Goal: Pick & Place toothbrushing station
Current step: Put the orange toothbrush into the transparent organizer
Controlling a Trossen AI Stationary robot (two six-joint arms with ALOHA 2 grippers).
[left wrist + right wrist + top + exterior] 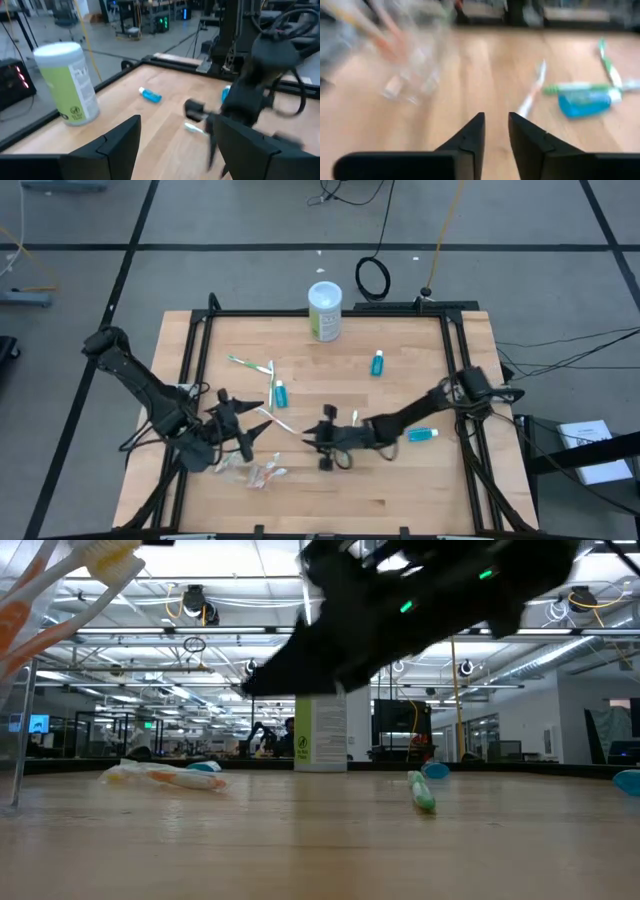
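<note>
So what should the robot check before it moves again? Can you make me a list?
1. Right gripper holding nothing: ok. In the right wrist view, its fingers stand slightly apart with only bare table between them.
2. Left gripper open: ok. Its fingers stand wide apart.
3. Clear plastic cup upright: cannot tell, it is blurred.
4. Toothbrushes in the cup: not ok. A white one and a green one lie on the table.
5. Teal tubes gathered: not ok. One lies near the canister, another by the right arm.
</note>
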